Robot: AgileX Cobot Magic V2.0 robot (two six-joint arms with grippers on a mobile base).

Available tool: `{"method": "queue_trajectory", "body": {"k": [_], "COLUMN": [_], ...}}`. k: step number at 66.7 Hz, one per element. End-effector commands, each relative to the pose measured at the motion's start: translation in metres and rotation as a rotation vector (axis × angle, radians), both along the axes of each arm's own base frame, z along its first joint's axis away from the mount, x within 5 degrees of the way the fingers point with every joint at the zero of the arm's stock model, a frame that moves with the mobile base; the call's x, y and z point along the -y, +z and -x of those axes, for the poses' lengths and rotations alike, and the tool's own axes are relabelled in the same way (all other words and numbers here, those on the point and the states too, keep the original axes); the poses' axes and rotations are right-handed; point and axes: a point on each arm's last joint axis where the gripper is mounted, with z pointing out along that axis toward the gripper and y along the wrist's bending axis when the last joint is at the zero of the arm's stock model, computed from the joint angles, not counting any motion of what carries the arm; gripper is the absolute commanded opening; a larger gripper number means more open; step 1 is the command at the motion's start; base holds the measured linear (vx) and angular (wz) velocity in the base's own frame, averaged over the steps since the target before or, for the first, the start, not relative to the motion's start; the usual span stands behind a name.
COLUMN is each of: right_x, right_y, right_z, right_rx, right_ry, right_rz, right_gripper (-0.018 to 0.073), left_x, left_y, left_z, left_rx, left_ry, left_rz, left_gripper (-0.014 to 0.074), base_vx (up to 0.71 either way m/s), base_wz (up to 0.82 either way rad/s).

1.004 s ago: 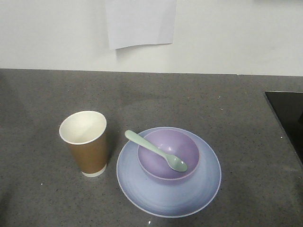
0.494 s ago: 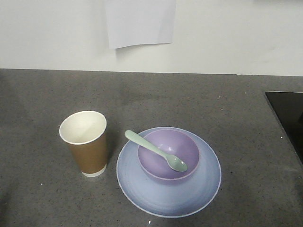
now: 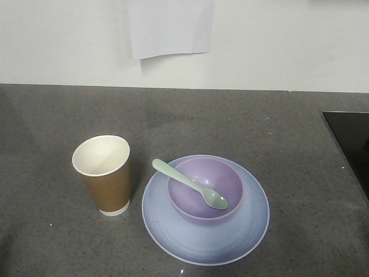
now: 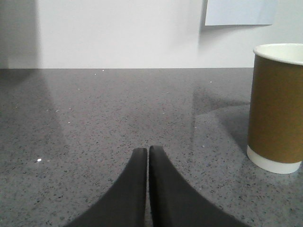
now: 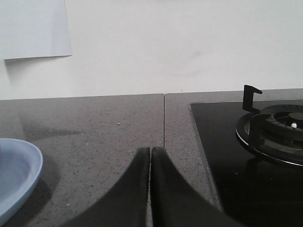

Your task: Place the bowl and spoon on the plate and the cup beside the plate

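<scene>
While both claws rest low over the countertop with nothing between their fingers, the left gripper [image 4: 148, 152] shows its two dark fingers pressed together, and the right gripper [image 5: 150, 152] is clenched the same way. The cup [image 3: 104, 173] stands upright just beside the plate [image 3: 205, 242], on its left in the front view; it is tapered brown paper with a white inside, rim and base band. The plate is round, shallow and pale blue-lilac, with a wide smooth rim. The bowl [image 3: 219, 199], smooth lavender plastic, sits on the plate slightly behind its centre. The spoon [image 3: 190, 184], pale mint green, lies across the bowl, scoop inside, handle over the rim toward the cup. The countertop [image 3: 259, 133] is dark grey speckled stone. A black hob [image 5: 236, 156] with a burner grate adjoins it on the right. A paper sheet [image 3: 171, 27] hangs on the white wall
</scene>
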Motion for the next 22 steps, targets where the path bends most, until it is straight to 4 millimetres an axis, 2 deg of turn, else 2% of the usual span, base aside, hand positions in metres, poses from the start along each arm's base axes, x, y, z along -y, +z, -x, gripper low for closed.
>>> {"method": "queue_trajectory", "body": {"k": [1,22], "right_x": [-0.0006,-0.0006], "right_y": [0.0057,0.0057], "right_z": [0.0007,0.0007], "right_rx": [0.08,0.08], "right_ry": [0.005,0.005], "right_rz": [0.011,0.011], "right_gripper": [-0.0003,-0.0003], "left_x": [-0.0003,-0.0003], "left_y": [0.0086,0.0086], "left_z": [-0.0007,-0.0007], "left_rx": [0.072,0.072], "left_ry": [0.004,0.004], "left_rz": [0.01,0.01], "left_gripper": [-0.0008,-0.0008], "base_vx": [0.0,0.0], "base_wz": [0.0,0.0]}}
